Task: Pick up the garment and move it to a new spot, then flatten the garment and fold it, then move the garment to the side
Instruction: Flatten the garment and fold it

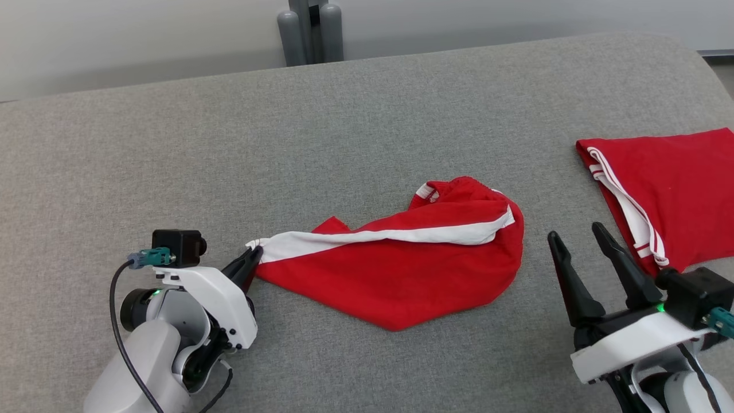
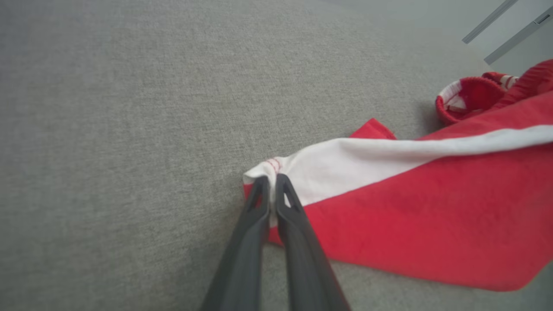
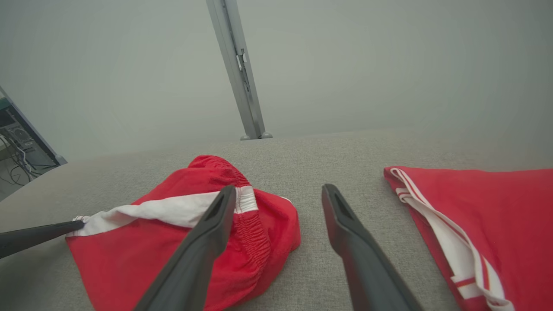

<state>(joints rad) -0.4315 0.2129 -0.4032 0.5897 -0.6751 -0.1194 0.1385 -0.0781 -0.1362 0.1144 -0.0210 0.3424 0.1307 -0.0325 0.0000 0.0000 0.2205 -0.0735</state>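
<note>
The garment [image 1: 401, 269], red shorts with a white side stripe, lies crumpled in the middle of the grey padded surface [image 1: 287, 143]. Its elastic waistband bunches up at the far right end. My left gripper [image 1: 255, 252] is shut on the white corner at the garment's left tip. In the left wrist view the two dark fingers [image 2: 259, 203] pinch that corner of the garment [image 2: 410, 216] low against the surface. My right gripper [image 1: 576, 231] stands open to the right of the garment, apart from it. In the right wrist view the right gripper [image 3: 278, 189] holds nothing, with the garment [image 3: 173, 242] behind its left finger.
A second red garment [image 1: 671, 183] with white trim lies folded at the right edge, close to my right gripper, and appears as a red cloth [image 3: 484, 216] in the right wrist view. Grey posts [image 1: 309, 28] stand behind the surface's far edge.
</note>
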